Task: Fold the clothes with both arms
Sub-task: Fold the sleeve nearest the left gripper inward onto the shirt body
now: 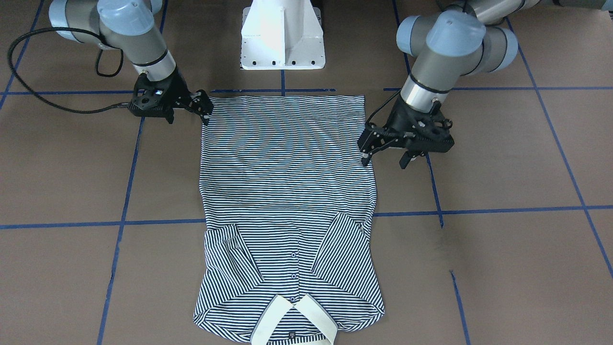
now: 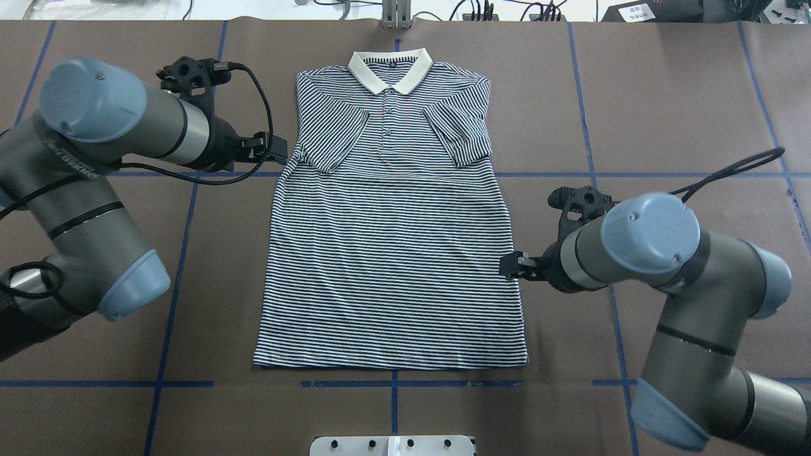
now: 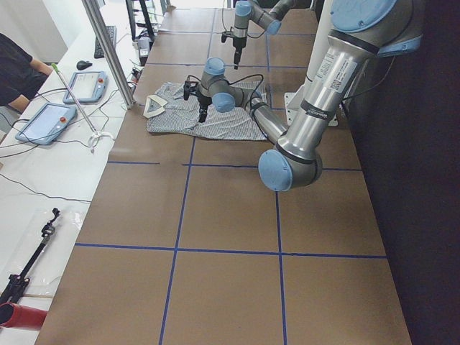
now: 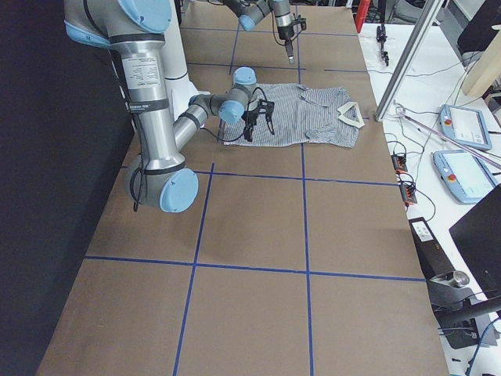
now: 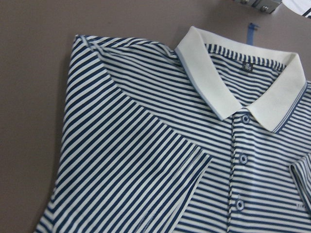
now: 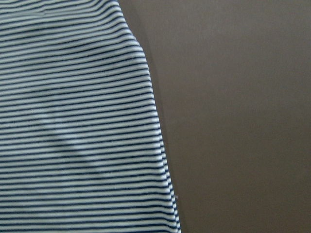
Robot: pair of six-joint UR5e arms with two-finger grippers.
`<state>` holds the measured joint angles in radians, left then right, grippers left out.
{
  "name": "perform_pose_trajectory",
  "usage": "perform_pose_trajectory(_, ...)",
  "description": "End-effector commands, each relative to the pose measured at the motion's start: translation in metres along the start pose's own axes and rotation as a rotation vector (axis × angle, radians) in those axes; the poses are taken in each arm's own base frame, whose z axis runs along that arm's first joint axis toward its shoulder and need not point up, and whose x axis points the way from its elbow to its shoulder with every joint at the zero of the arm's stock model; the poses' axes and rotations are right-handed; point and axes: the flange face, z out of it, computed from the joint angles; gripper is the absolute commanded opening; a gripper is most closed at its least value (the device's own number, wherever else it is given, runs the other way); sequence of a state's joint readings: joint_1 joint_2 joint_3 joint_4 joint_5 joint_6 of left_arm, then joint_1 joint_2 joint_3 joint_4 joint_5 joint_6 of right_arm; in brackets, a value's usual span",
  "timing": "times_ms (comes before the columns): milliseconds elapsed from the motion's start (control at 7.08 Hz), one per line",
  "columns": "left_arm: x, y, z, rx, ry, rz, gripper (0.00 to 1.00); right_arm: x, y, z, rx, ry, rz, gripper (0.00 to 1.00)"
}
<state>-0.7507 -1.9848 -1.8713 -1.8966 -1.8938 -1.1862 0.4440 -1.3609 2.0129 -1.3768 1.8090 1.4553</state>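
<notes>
Collar (image 1: 273, 320) nearest you; polo shirt (image 1: 287, 167) limp, light: pinch its side edges; left gripper (image 1: 385, 160), right gripper (image 2: 510, 265) spread, empty.

A brown paper-covered table (image 2: 665, 95), marked into squares by blue tape lines (image 2: 443, 384), carries a short-sleeved polo shirt with thin navy-and-white stripes (image 2: 393, 253). The shirt lies flat, front up, sleeves folded inward, with its cream collar (image 2: 389, 73) away from the robot. A white metal pedestal base (image 1: 282, 43) stands at the robot's side.

Your shirt (image 2: 393, 253) was soft knit cloth, its collar (image 5: 209, 82) a denser knit; the table (image 2: 665, 95) looked matt and papery.
</notes>
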Motion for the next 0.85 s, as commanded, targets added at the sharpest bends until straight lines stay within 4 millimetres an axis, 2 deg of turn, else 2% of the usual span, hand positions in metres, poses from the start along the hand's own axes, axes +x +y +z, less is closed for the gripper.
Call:
perform_pose_trajectory(0,0.002,0.010,-0.027,0.010,0.028,0.005,1.00,-0.007,0.061,0.027,0.005,0.020,-0.005,1.00)
perform_pose_trajectory(283,0.004,0.011,-0.028,0.011,0.032,0.008,1.00,-0.006,0.074,0.037,-0.010,0.040,-0.009,1.00)
perform_pose_trajectory(424,0.005,0.010,-0.028,0.012,0.035,0.009,1.00,-0.003,0.078,0.050,-0.018,0.065,-0.012,1.00)
perform_pose_trajectory(706,0.009,0.010,-0.030,0.013,0.042,0.012,1.00,0.001,0.082,0.057,-0.027,0.103,-0.012,0.98)
